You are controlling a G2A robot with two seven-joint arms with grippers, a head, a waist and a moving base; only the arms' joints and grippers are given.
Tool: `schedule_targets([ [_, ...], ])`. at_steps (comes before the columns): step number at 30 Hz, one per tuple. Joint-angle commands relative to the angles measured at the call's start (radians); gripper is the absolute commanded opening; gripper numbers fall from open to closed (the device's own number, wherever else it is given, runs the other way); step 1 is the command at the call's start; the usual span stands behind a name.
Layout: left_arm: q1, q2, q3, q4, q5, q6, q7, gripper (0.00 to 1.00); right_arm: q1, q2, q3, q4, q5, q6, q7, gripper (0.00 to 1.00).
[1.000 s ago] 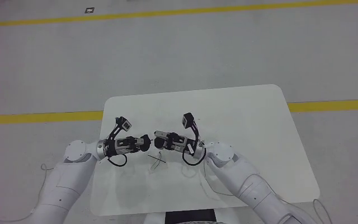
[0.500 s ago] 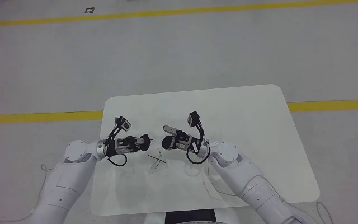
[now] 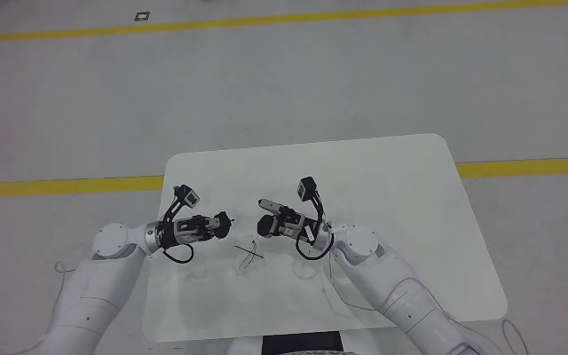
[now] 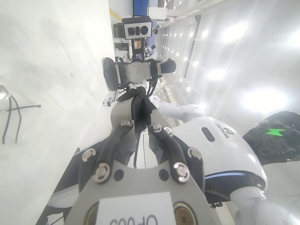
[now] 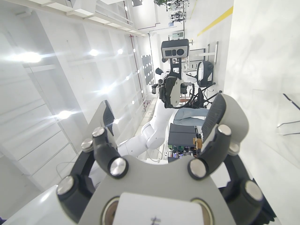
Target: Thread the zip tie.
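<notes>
Both arms bend inward over the smooth white, round-cornered counter [image 3: 390,195], their grippers facing each other with a gap between. The left gripper [image 4: 140,108] is pinched closed on what looks like a thin black plastic zip tie [image 4: 136,146], which trails back between its fingers. The right gripper [image 5: 164,111] stands wide, its ribbed black pads apart. Slim black loose ties [image 3: 249,255] lie crossed on the counter near that gap, on the robot's side.

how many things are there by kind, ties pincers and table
zip ties crossed on the table: 2
black strip, likely another tie: 1
pincers: 2 (left pincer shut on the strip, right pincer open)
table: 1
total: 6
</notes>
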Motion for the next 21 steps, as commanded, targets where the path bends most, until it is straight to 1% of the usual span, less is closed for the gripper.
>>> schedule_targets([
  [1, 0.003, 0.008, 0.0, -0.006, -0.007, 0.0, 0.0, 0.0, 0.0, 0.0, 0.0, 0.0, 0.0, 0.0, 0.0, 1.0],
  [5, 0.004, 0.02, 0.001, -0.009, -0.021, 0.0, 0.0, 0.0, 0.0, 0.0, 0.0, 0.0, 0.0, 0.0, 0.0, 1.0],
  [12, 0.001, 0.035, -0.007, 0.009, -0.046, 0.0, 0.0, 0.0, 0.0, 0.0, 0.0, 0.0, 0.0, 0.0, 0.0, 1.0],
  [16, 0.008, 0.04, -0.003, 0.004, -0.078, 0.0, 0.0, 0.0, 0.0, 0.0, 0.0, 0.0, 0.0, 0.0, 0.0, 1.0],
  [21, 0.008, 0.04, -0.003, 0.004, -0.078, 0.0, 0.0, 0.0, 0.0, 0.0, 0.0, 0.0, 0.0, 0.0, 0.0, 1.0],
])
